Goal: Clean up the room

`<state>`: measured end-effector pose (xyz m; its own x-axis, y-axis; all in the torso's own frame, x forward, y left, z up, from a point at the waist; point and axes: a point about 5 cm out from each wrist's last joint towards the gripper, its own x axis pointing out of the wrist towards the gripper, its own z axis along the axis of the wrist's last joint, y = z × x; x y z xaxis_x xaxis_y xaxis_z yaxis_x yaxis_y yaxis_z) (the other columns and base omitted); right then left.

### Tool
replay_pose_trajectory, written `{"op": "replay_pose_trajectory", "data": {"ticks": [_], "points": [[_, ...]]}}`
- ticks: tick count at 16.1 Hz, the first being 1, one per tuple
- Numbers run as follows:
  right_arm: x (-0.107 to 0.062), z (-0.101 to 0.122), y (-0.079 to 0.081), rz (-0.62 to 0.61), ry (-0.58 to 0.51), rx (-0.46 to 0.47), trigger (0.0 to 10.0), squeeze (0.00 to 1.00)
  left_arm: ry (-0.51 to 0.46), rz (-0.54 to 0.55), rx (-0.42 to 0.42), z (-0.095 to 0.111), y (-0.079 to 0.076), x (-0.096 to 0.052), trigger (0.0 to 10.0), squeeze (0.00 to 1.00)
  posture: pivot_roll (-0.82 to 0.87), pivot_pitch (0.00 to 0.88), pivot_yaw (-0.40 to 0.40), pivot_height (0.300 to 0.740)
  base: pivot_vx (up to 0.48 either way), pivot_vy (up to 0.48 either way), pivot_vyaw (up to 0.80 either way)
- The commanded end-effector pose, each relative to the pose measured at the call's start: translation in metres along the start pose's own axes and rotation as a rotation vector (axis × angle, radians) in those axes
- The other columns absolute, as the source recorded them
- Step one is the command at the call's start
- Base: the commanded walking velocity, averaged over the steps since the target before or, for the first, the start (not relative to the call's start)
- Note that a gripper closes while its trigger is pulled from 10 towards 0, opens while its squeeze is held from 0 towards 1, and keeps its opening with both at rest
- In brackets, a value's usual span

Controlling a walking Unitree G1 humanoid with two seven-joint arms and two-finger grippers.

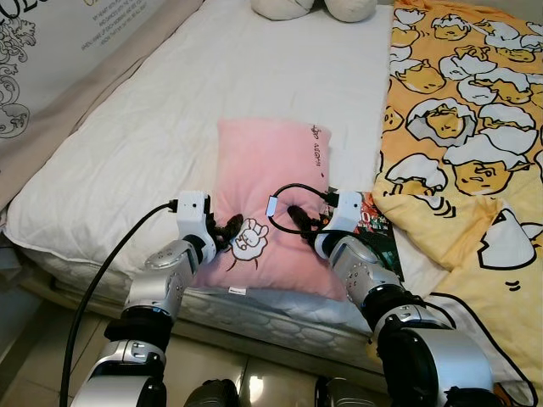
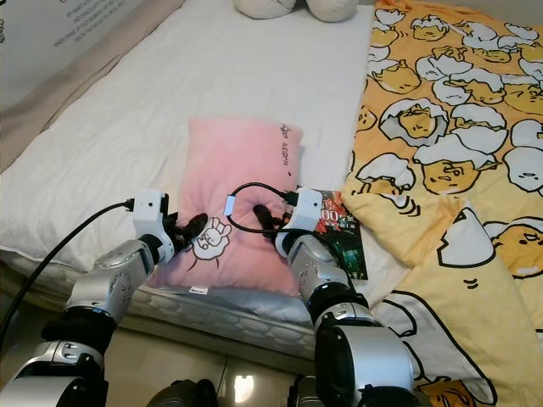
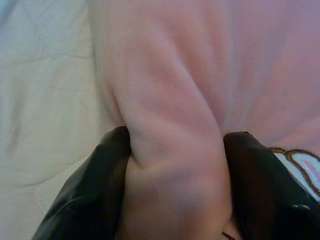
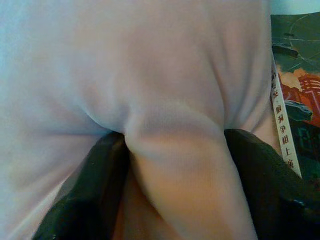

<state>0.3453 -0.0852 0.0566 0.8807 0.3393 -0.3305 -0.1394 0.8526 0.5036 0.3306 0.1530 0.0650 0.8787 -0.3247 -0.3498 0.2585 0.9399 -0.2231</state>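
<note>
A: What does the right pincer (image 4: 175, 195) hold?
B: A bunched fold of the pink pillow (image 4: 150, 85), squeezed between both black fingers (image 4: 87, 195).
A: And beside it?
B: A book (image 4: 296, 90), Chinese characters along its spine.

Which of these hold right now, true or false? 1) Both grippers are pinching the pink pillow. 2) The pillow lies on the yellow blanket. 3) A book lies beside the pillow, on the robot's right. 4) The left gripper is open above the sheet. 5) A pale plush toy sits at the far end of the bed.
1) True: the left gripper and the right gripper each squeeze a fold of the pink pillow.
2) False: it lies on the white sheet; the yellow blanket is to its right.
3) True: the book lies against the pillow's right edge.
4) False: it is shut on the pillow's fabric.
5) True: the plush toy sits there.
</note>
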Motion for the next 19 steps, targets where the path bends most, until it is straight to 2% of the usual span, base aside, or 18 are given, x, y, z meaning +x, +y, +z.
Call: {"op": "replay_pose_trajectory", "data": {"ticks": [1,2,3,4,6,7,8,9,11,13,14,15,16,17,18,19], "points": [[-0.002,-0.007,-0.003,-0.006,0.02,0.009,0.0,0.0,0.059,0.005,0.029,-0.012,0.002,0.0,0.0,0.0,-0.1,0.107,0.017,0.74,0.0,0.0,0.0],[-0.004,-0.007,-0.007,-0.01,0.008,-0.035,0.0,0.0,0.064,0.011,0.153,-0.011,0.004,0.0,0.0,0.0,-0.11,0.096,0.016,0.74,0.0,0.0,0.0],[-0.005,-0.006,-0.008,-0.01,0.0,-0.057,0.0,0.0,0.057,0.005,0.161,-0.01,0.003,0.0,0.0,0.0,-0.11,0.095,0.017,0.74,0.0,0.0,0.0],[-0.007,-0.005,-0.011,-0.003,-0.011,-0.094,0.0,0.0,0.038,-0.01,0.127,-0.007,0.002,0.002,0.0,0.0,-0.11,0.084,0.021,0.74,0.0,0.0,0.0],[-0.008,-0.001,-0.013,-0.008,-0.035,-0.107,0.0,0.0,0.032,-0.007,0.09,-0.005,0.002,0.005,0.0,0.0,-0.13,0.06,0.028,0.74,0.0,0.0,0.0],[-0.008,0.002,-0.014,-0.019,-0.053,-0.104,0.0,0.0,0.015,-0.009,0.025,-0.001,0.003,0.007,0.0,0.0,-0.14,0.046,0.035,0.74,0.0,0.0,0.0],[-0.01,0.001,-0.017,-0.025,-0.062,-0.1,0.0,0.0,-0.013,-0.011,-0.083,0.006,0.003,0.009,0.0,0.0,-0.14,0.039,0.04,0.74,0.0,0.0,0.0],[-0.013,-0.001,-0.02,-0.04,-0.074,-0.089,0.0,0.0,-0.026,-0.024,-0.098,0.011,0.003,0.011,0.0,0.0,-0.15,0.033,0.05,0.74,0.0,0.0,0.0],[-0.015,-0.004,-0.023,-0.048,-0.085,-0.078,0.0,0.0,-0.031,-0.036,-0.038,0.016,0.001,0.014,0.0,0.0,-0.15,0.027,0.059,0.74,0.0,0.0,0.0],[-0.017,-0.001,-0.022,-0.049,-0.115,-0.104,0.0,0.0,-0.061,-0.112,0.126,0.023,-0.008,0.015,0.0,0.0,-0.16,0.03,0.069,0.74,0.0,0.0,0.0],[-0.018,0.003,-0.022,-0.058,-0.135,-0.128,0.0,0.0,-0.075,-0.119,0.138,0.026,-0.012,0.015,0.0,0.0,-0.16,0.033,0.072,0.74,0.0,0.0,0.0],[-0.019,0.008,-0.023,-0.066,-0.159,-0.159,0.0,0.0,-0.094,-0.131,0.149,0.03,-0.015,0.016,0.0,0.0,-0.16,0.033,0.072,0.74,0.0,0.0,0.0],[-0.021,0.024,-0.021,-0.08,-0.235,-0.218,0.0,0.0,-0.178,-0.14,0.126,0.045,-0.022,0.018,0.0,0.0,-0.17,0.028,0.077,0.74,0.0,0.0,0.0],[-0.023,0.05,-0.012,-0.078,-0.348,-0.272,0.0,0.0,-0.281,-0.139,0.111,0.066,-0.027,0.018,0.0,0.0,-0.18,0.015,0.082,0.74,0.0,0.0,0.0],[-0.023,0.055,-0.01,-0.077,-0.369,-0.282,0.0,0.0,-0.301,-0.141,0.11,0.071,-0.028,0.018,0.0,0.0,-0.18,0.015,0.082,0.74,0.0,0.0,0.0],[-0.026,0.072,-0.002,-0.062,-0.437,-0.301,0.0,0.0,-0.366,-0.141,0.128,0.089,-0.029,0.016,0.0,0.0,-0.18,0.0,0.084,0.74,0.0,0.0,0.0]]}}
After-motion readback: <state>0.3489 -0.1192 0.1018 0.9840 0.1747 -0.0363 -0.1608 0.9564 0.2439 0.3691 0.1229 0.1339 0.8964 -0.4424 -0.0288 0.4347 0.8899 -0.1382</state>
